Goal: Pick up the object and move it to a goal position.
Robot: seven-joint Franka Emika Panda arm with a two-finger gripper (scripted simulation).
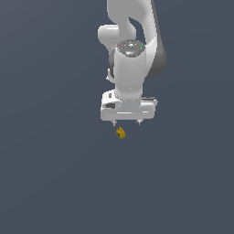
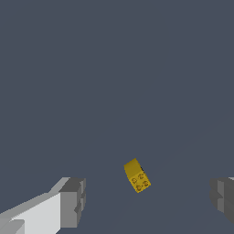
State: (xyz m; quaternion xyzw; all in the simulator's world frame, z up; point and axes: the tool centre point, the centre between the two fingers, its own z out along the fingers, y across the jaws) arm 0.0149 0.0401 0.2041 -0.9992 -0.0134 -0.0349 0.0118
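Claw (image 1: pixel 126 122) spread wide, gripping nothing, hanging just above the object (image 1: pixel 120 133). Object on the plain grey floor (image 1: pixel 50 173), sitting in the gap between the fingers (image 2: pixel 72 202) but touching neither. Short yellow block, long axis skewed diagonally to the finger line, holed end face turned toward the wrist camera.

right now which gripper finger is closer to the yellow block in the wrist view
Roughly even, slightly the white-backed finger; the other finger sits at the frame edge. The yellow block lies between them, untouched.

object (image 1: pixel 120 133) below spread fingers (image 2: pixel 73 201)
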